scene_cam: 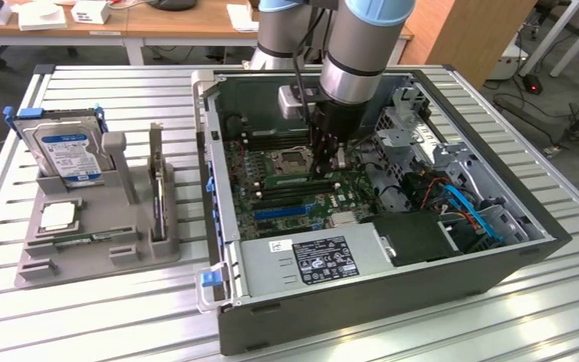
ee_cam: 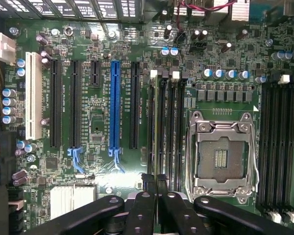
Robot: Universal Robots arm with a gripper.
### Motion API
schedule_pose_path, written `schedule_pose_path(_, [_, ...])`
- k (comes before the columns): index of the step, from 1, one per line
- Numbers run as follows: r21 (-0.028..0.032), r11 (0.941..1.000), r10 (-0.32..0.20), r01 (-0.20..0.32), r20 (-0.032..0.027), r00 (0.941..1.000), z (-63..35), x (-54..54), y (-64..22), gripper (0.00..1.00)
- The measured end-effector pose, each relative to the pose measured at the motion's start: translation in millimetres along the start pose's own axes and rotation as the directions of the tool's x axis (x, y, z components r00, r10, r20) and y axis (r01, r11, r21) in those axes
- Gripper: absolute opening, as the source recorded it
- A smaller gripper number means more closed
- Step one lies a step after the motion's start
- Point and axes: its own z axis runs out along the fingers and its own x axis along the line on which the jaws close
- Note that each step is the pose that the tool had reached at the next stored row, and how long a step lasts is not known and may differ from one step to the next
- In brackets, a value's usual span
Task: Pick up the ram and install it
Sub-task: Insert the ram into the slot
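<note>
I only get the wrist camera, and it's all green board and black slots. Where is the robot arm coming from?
Observer: The arm reaches straight down from above into an open computer case lying on its side, with the gripper low over the board.
Operator: What's outside the case?
Observer: On the exterior view's left, a grey holder on the table carries a silver-and-blue hard drive standing up.
Operator: Anything else in that holder?
Observer: A thin card stands on edge beside the hard drive.
</note>
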Motion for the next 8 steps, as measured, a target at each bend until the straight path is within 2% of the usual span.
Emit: schedule_pose_path(8, [0.0000, 1.0000, 0.000, 0.000, 0.0000, 1.0000, 2.5, 0.1, 0.0, 0.11])
